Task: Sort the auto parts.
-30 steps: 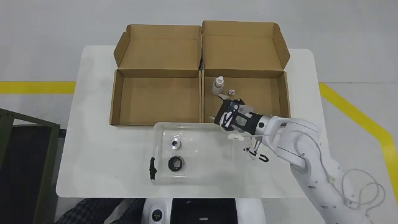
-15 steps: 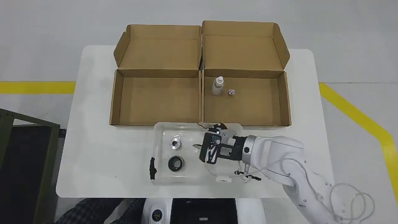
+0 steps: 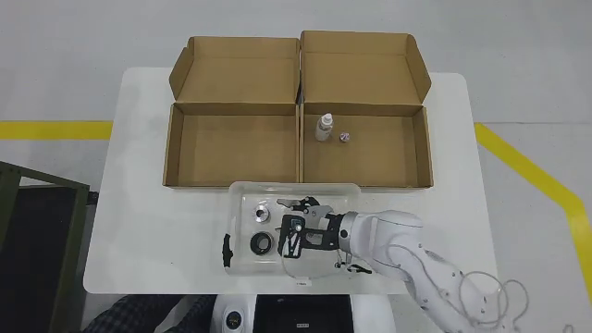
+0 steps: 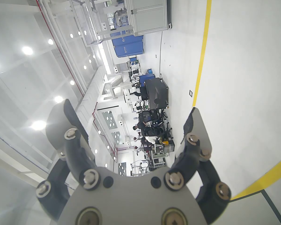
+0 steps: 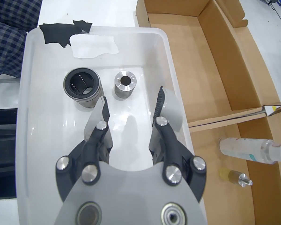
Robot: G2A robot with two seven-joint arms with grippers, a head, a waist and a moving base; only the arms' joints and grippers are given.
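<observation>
Spread right pincer (image 5: pixel 132 92) seemingly overlaps the dark bearing (image 5: pixel 82 86).

Bin (image 5: pixel 23 99): glossy, translucent plastic.
Bushing (image 5: pixel 125 84), in bin: bright, smooth metal.
Bearing (image 5: pixel 82 90), in bin: dark, dull metal.
Box (image 5: pixel 201 54), beside bin: matt cardboard.
My finger pads (image 5: pixel 159 101): ribbed, black, matt.

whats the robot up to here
It is sorting auto parts. The right pincer hangs open and empty over the clear plastic bin, just short of a linear bearing and a steel bushing standing on the bin floor. A spray bottle and a small metal part already lie in the right cardboard box. The left pincer is open too, pointed away from the table.
</observation>
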